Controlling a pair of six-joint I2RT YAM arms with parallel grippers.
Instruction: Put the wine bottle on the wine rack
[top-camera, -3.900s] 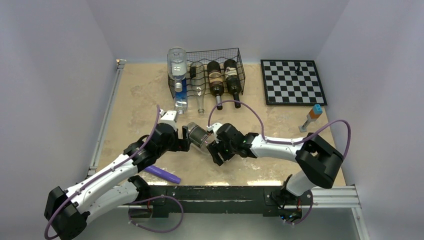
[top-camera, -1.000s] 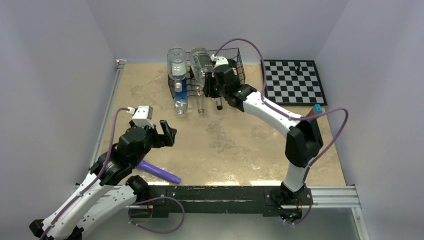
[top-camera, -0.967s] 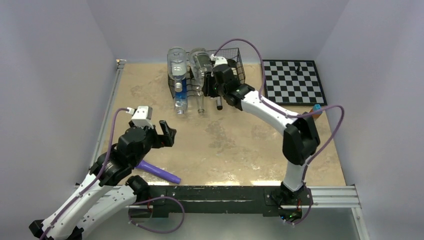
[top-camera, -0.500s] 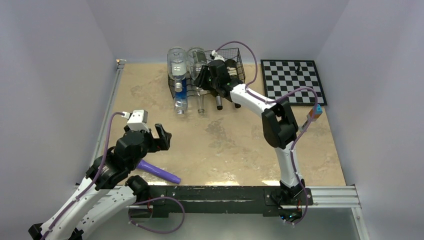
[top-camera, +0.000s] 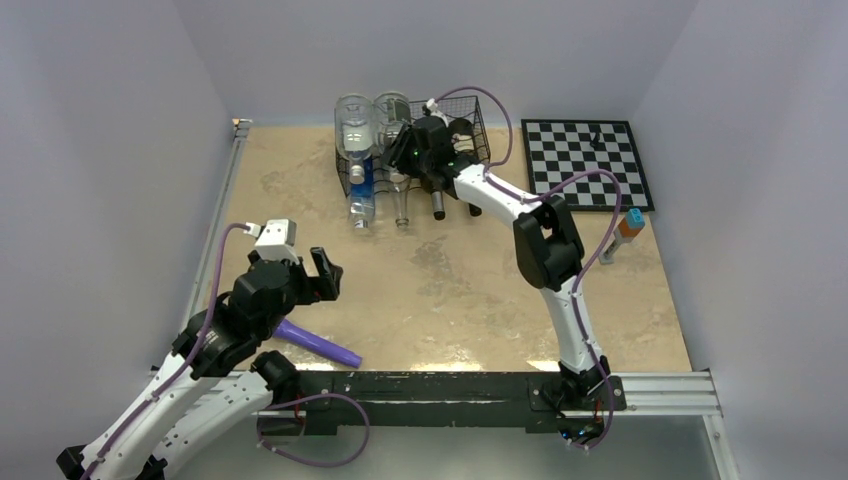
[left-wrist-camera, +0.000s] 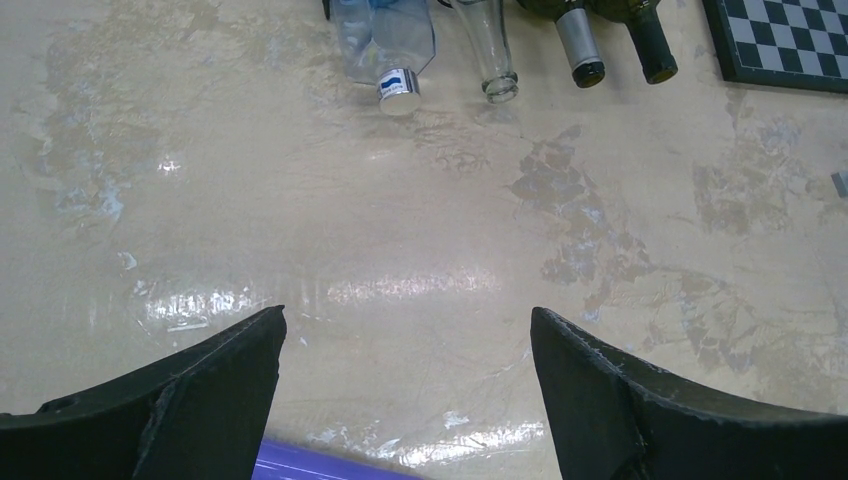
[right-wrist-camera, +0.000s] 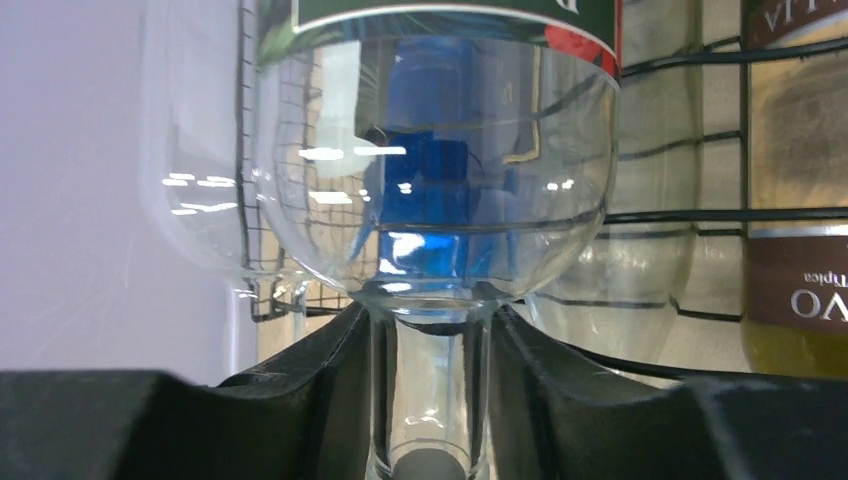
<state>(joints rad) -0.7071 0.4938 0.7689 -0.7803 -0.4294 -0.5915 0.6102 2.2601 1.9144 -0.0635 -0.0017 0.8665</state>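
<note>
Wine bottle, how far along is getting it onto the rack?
Done: the wine bottle is up at the wine rack, where other bottles already lie. In hand: the right gripper is opening around its neck. Left: finish the release. The left gripper hangs open over the table.

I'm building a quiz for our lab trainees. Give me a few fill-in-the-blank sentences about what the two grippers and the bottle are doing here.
The right gripper is opening around the ____ of the clear wine bottle.
The left gripper is ____ and holds nothing.
In the top view, the chessboard lies to the ____ of the wine rack.
Missing words: neck; open; right.
</note>
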